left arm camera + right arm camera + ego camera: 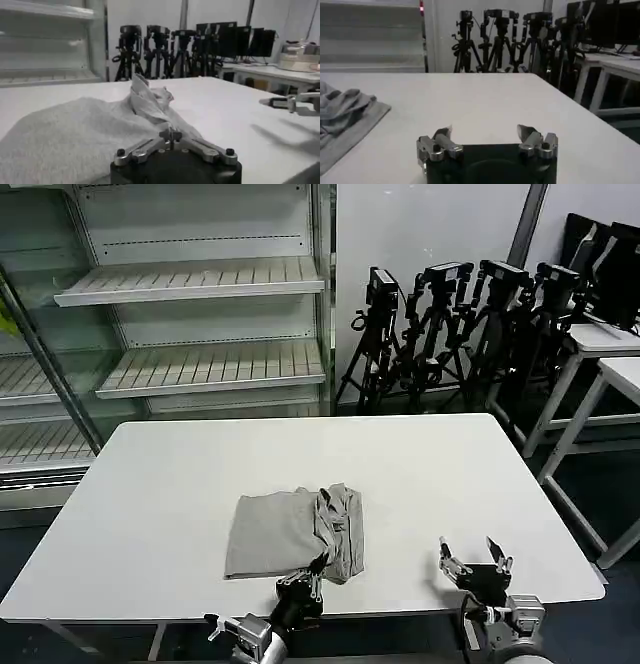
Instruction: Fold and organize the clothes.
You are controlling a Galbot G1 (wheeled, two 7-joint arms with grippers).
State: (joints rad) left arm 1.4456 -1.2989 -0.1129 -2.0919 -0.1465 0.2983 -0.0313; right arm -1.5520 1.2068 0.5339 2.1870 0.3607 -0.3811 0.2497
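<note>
Black pincer (pixel 484 136) bodies carry silver fingers (pixel 438 145) (dark screw heads).

Ahead of the right end effector (pixel 472 557) the counter (pixel 450 474) lay bare to its far edge. To its left the bunched T-shirt (pixel 295 532) blocked the way, with the left end effector (pixel 316 570) closed on its near hem

Even, soft overhead light falls on the matte white rectangular table (pixel 420 484), without glare. Faint, diffuse shadows lie near its right edge in the left wrist view. The black camera tripods (pixel 450 324) behind stand dim.
</note>
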